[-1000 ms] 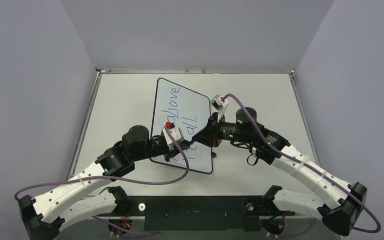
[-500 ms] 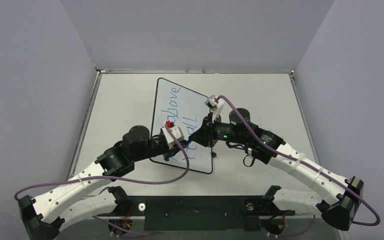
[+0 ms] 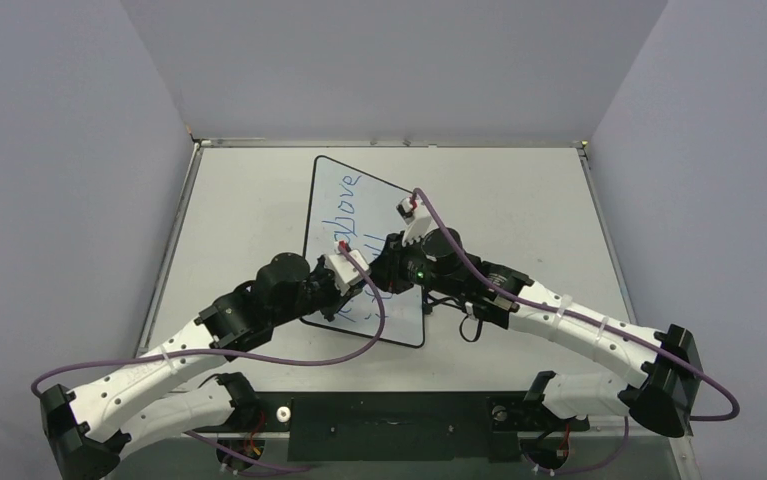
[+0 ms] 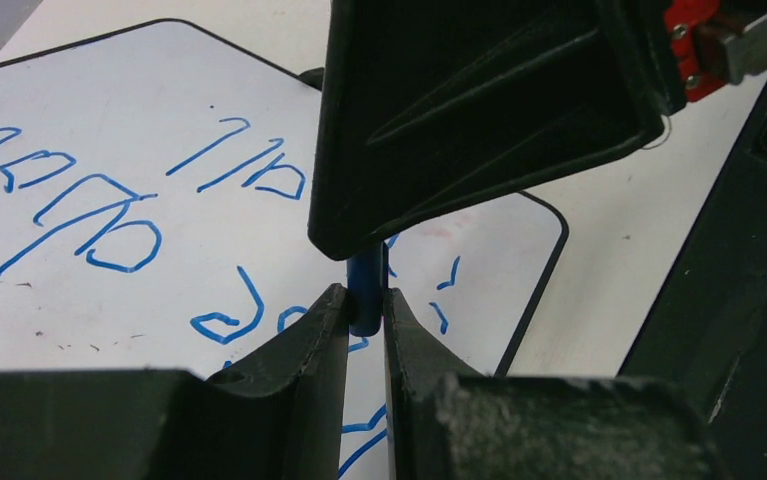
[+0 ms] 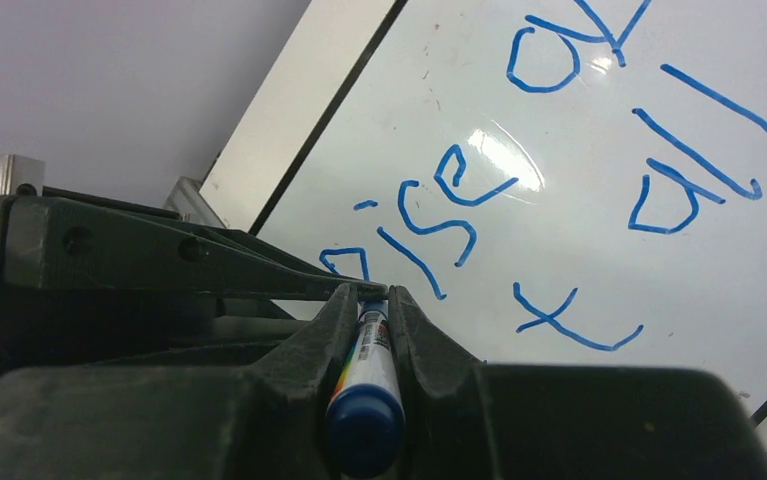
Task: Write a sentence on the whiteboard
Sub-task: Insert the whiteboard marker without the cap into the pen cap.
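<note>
The whiteboard lies flat on the table, its black frame showing. The sentence is written on it in blue, with "Rise" and "it" in the right wrist view and "all" in the left wrist view. My right gripper is shut on a white-barrelled marker with a blue rear end. My left gripper is shut on the blue cap at the marker's front. Both grippers meet tip to tip above the board's near half, the left gripper facing the right gripper.
The grey table stretches round the board, with walls at the back and sides. The right gripper's black body fills the upper left wrist view. Purple cables loop over the board's near edge.
My right arm has shifted slightly left, its gripper still meeting the left gripper. The left wrist has edged slightly right. The board has not moved.
</note>
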`<action>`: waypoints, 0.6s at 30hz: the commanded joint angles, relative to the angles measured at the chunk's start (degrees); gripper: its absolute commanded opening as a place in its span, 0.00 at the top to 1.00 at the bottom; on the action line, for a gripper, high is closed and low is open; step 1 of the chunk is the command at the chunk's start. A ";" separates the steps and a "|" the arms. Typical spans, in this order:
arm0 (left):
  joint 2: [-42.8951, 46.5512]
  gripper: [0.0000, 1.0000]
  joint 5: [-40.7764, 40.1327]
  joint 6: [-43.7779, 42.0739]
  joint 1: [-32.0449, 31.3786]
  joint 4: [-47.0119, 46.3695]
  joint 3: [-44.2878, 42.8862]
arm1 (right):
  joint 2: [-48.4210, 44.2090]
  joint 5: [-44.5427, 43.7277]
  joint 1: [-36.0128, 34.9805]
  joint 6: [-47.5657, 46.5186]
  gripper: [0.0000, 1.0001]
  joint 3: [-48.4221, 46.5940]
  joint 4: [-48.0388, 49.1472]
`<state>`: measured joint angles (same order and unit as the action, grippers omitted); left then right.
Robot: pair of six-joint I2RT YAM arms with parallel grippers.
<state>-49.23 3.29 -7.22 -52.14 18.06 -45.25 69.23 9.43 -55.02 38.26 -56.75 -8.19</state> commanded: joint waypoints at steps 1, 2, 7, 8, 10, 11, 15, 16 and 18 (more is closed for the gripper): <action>0.05 1.00 -2.47 -2.23 -3.07 -19.12 -7.88 | 3.38 1.50 -4.52 6.03 1.00 -1.01 -1.19; -0.22 1.00 -3.76 -2.51 -3.46 -20.06 -8.12 | 3.55 0.79 -4.71 6.29 1.00 -1.09 -1.29; -1.75 1.00 -9.42 -4.26 -6.13 -24.30 -9.20 | 4.01 -1.03 -4.98 8.39 1.00 -1.33 -1.95; -2.21 1.00 -10.22 -4.50 -6.53 -26.21 -9.17 | 4.01 -1.62 -5.00 8.76 1.00 -1.34 -2.39; -2.77 1.00 -11.84 -5.06 -7.37 -29.71 -9.09 | 4.06 -2.86 -5.00 9.36 1.00 -1.39 -3.16; -3.19 1.00 -12.44 -5.45 -7.74 -30.74 -9.13 | 4.11 -3.79 -5.00 9.50 1.00 -1.49 -3.51; -4.51 1.00 -11.53 -6.55 -8.48 -35.70 -9.57 | 4.04 -6.64 -4.86 10.20 1.00 -2.28 -6.01; -4.80 1.00 -10.86 -7.05 -8.67 -36.71 -9.75 | 3.84 -7.11 -4.80 10.24 1.00 -2.61 -6.61; -5.67 1.00 -10.26 -7.84 -9.39 -36.83 -11.31 | 3.48 -8.44 -4.59 9.95 1.00 -3.07 -7.51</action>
<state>-54.94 -13.52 -13.32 -58.46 11.75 -46.98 70.70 -3.88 -56.40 44.93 -59.29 -9.93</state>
